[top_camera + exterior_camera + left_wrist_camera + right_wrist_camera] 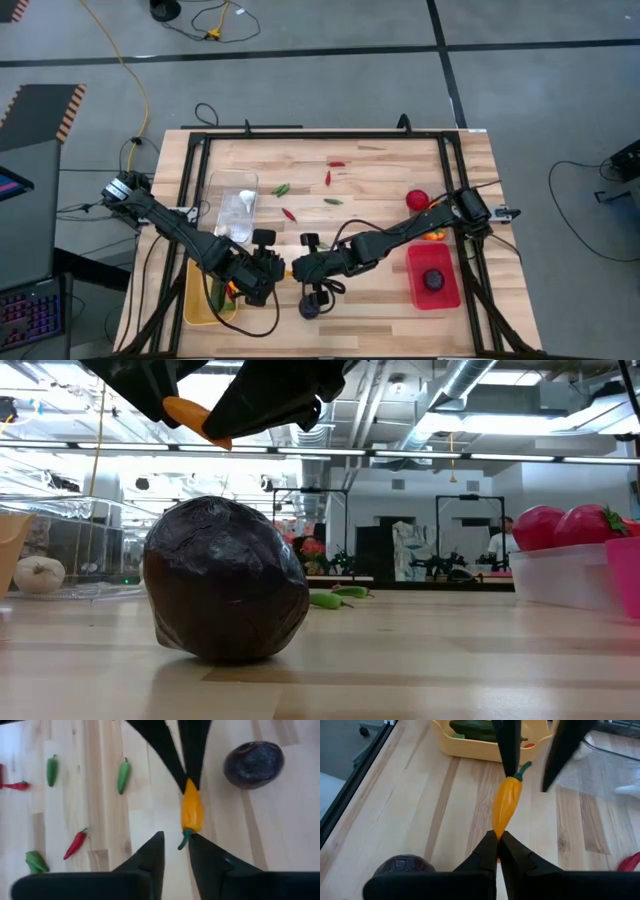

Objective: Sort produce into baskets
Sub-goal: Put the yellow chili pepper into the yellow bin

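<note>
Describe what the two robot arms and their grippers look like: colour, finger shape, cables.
Both arms are dark, nearly black, jointed links. The left arm has a light metallic base piece at the table edge; the right arm has a similar one. Black cables loop beside each. The left gripper and right gripper each have two dark, wedge-shaped fingers tapering to narrow tips.

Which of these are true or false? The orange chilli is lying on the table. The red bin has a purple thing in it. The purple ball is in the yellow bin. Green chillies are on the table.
1. The orange chilli lies on the table. False: the right gripper holds its tip in the air, at the left gripper.
2. The red bin holds a purple round. True.
3. The purple ball is in the yellow bin. False: it sits on the table.
4. Green chillies lie on the table. True.
</note>
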